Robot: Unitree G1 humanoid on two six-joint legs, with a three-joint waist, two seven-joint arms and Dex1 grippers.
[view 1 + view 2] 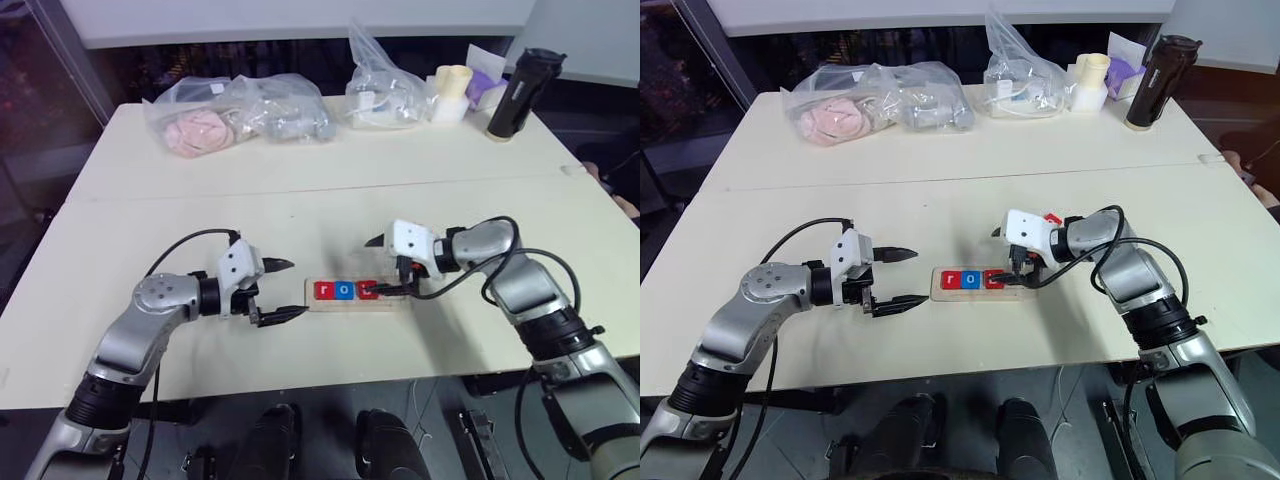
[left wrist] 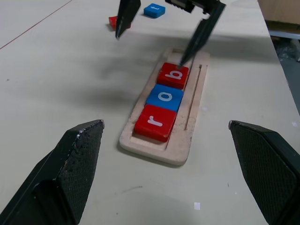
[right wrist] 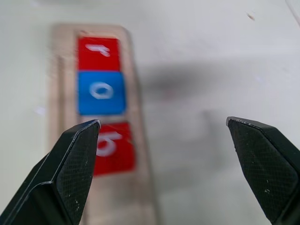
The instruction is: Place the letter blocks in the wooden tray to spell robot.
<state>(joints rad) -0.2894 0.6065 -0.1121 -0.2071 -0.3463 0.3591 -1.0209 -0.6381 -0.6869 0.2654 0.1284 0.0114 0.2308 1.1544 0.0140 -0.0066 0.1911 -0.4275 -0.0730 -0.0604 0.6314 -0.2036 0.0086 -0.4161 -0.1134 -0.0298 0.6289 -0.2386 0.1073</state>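
On the pale bench (image 1: pixel 300 200) our wooden tray (image 2: pixel 185 140) lies near the front edge, between the two arms. It holds three letter blocks in a row: red r (image 2: pixel 155 122), blue o (image 2: pixel 165 97), red b (image 2: pixel 173 75). The right gripper (image 2: pixel 157 33) hangs over the b with fingers wide, one tip at the block and holding nothing. The left gripper (image 1: pixel 283 290) waits just left of the tray, fingers wide and empty. A blue t (image 2: pixel 154 10) and another red block (image 2: pixel 113 21) lie beyond. We judge the red one is next; we should seat it flush against the b.

mostly bare table (image 1: pixel 200 215) between arms and far bags (image 1: pixel 235 118); wooden tray (image 2: pixel 194 117) far half unfilled.
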